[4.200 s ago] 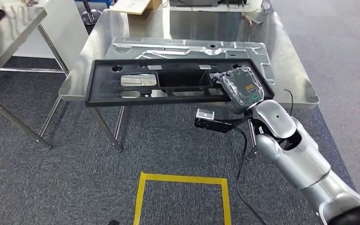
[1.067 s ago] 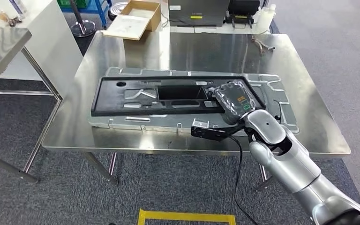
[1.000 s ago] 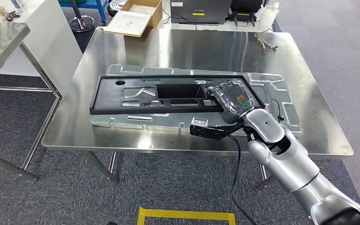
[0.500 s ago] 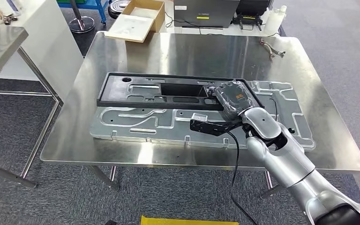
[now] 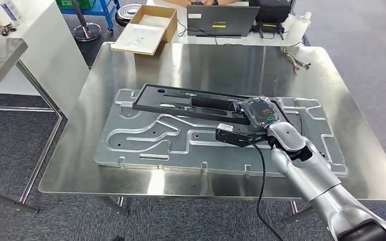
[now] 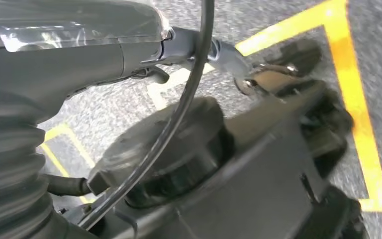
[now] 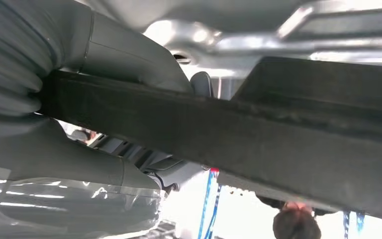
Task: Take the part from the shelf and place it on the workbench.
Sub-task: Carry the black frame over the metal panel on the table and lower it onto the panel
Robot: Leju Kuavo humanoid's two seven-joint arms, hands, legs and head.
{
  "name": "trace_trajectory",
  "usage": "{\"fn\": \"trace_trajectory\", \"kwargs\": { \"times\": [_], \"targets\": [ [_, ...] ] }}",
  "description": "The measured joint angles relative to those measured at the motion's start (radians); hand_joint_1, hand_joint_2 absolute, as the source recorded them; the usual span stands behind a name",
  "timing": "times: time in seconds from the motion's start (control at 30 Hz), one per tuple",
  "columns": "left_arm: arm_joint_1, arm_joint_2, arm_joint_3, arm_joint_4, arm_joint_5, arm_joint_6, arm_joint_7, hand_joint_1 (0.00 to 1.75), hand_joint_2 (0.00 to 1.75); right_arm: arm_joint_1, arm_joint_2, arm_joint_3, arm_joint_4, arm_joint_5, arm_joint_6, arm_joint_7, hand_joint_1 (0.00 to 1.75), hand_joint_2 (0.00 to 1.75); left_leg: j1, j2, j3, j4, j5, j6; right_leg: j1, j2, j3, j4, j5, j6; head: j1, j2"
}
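Over workbench [image 5: 130, 60]: right hand [image 5: 261, 111] grips black part [image 5: 191, 104] end.

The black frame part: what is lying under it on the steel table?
Under the black frame part, held by the right hand, lies a grey metal plate with stamped grooves, resting on the steel table. The plate's far strip beneath the frame is covered.

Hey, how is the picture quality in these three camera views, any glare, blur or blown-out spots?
Head view: sharp and evenly lit, with soft glare on the steel workbench. Left wrist view: motion-blurred, the yellow floor tape smeared and the near cable out of focus. Right wrist view: the black part in the right hand is close and soft, the background behind it blown out to white.
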Motion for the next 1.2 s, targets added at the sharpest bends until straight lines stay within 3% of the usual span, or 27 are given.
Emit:
{"fn": "trace_trajectory", "kwargs": {
  "times": [0.1, 0.3, 0.43, 0.47, 0.6, 0.93, 1.03, 1.1, 1.2],
  "targets": [
    [0.002, 0.000, 0.000, -0.004, 0.000, 0.000, -0.001, 0.00, 1.75, 0.005, 0.008, -0.008, 0.009, 0.001, 0.000, 0.000, 1.75, 1.75, -0.001, -0.002, 0.000, -0.004, 0.010, 0.003, 0.000, -0.001, -0.001, -0.004, 0.002, -0.010, 0.000, 0.000],
    [0.003, 0.002, 0.002, -0.012, 0.015, 0.013, -0.009, 0.00, 1.75, 0.007, 0.047, -0.032, 0.034, 0.000, 0.002, -0.002, 1.75, 1.75, -0.002, -0.001, 0.000, -0.004, 0.001, 0.014, -0.001, -0.001, 0.008, -0.024, -0.003, -0.006, 0.000, 0.000],
    [0.004, 0.002, 0.002, -0.015, 0.027, 0.010, -0.015, 0.00, 1.75, 0.019, 0.052, -0.034, 0.055, 0.001, 0.002, -0.014, 0.00, 0.00, -0.004, -0.002, 0.001, -0.004, 0.000, 0.017, -0.002, -0.003, 0.010, -0.026, -0.004, 0.004, 0.000, 0.000],
    [0.004, 0.003, 0.002, -0.017, 0.030, 0.010, -0.014, 0.00, 1.75, 0.021, 0.052, -0.034, 0.059, 0.001, 0.004, -0.015, 0.00, 0.00, -0.004, -0.002, 0.001, -0.004, 0.000, 0.017, -0.002, -0.003, 0.010, -0.026, -0.004, 0.008, 0.000, 0.000],
    [0.004, 0.008, 0.002, -0.022, 0.039, 0.006, -0.011, 0.00, 0.00, 0.026, 0.052, -0.030, 0.074, 0.003, 0.010, -0.020, 0.00, 0.00, -0.004, -0.001, 0.003, -0.004, 0.000, 0.017, -0.002, -0.003, 0.011, -0.026, -0.003, 0.014, 0.000, 0.000],
    [0.005, 0.009, 0.002, -0.021, 0.085, -0.002, -0.022, 0.00, 0.00, 0.026, 0.052, -0.005, 0.098, -0.007, 0.012, -0.040, 0.00, 0.00, -0.004, -0.001, 0.009, -0.010, 0.001, 0.014, 0.001, -0.003, 0.014, -0.025, -0.004, 0.014, 0.000, 0.000],
    [0.005, 0.011, 0.001, -0.022, 0.093, -0.003, -0.023, 0.00, 0.00, 0.025, 0.052, 0.003, 0.093, -0.009, 0.017, -0.040, 0.00, 0.00, -0.003, 0.001, 0.021, -0.028, 0.011, 0.027, -0.001, -0.003, 0.021, -0.034, -0.001, 0.024, 0.000, 0.000],
    [0.003, 0.011, 0.000, -0.022, 0.098, -0.005, -0.026, 0.00, 0.00, 0.021, 0.053, 0.005, 0.087, -0.012, 0.019, -0.042, 0.00, 0.00, 0.003, 0.007, 0.038, -0.059, 0.026, 0.037, -0.001, -0.003, 0.008, 0.004, -0.035, 0.029, 0.000, 0.000],
    [0.001, 0.012, -0.001, -0.021, 0.106, -0.006, -0.028, 0.00, 0.00, 0.020, 0.062, 0.007, 0.080, -0.020, 0.021, -0.043, 0.00, 0.00, 0.008, 0.013, 0.043, -0.071, 0.035, 0.039, -0.013, -0.003, -0.068, 0.170, -0.119, 0.039, 0.000, 0.000]
  ]
}}
